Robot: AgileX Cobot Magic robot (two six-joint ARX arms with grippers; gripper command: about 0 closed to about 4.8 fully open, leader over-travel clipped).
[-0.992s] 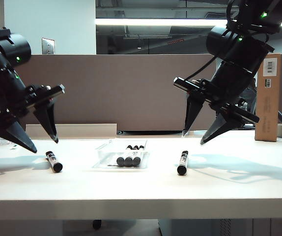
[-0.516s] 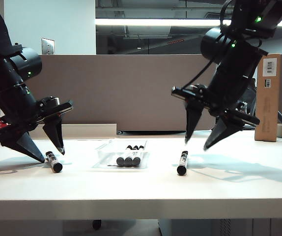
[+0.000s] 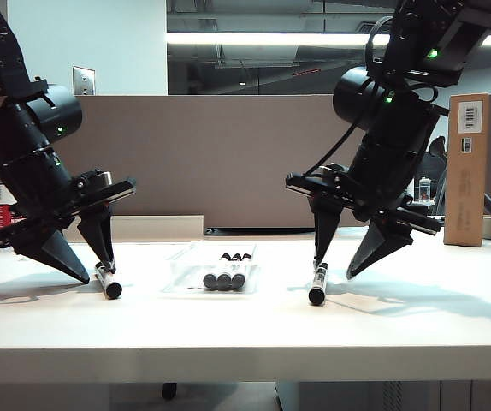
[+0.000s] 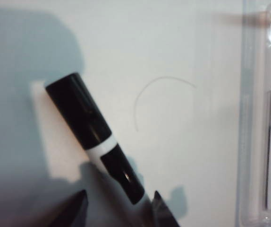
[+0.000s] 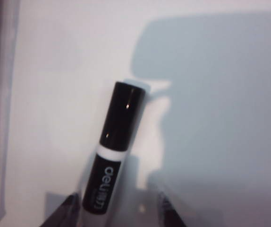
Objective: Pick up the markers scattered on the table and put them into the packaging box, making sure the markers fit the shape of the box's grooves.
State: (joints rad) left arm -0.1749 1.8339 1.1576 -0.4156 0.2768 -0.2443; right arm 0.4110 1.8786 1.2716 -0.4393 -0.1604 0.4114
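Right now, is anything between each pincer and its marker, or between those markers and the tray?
Nothing visible. The left pincer straddles the left marker; the right pincer stands over the right marker. Bare table lies between each marker and the packaging box, which holds three markers.

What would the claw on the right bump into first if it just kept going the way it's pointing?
Most likely the loose marker lying on the table. The right gripper points down with its jaws spread, and the wrist view shows the marker's end between its fingertips. How much gap remains is unclear.
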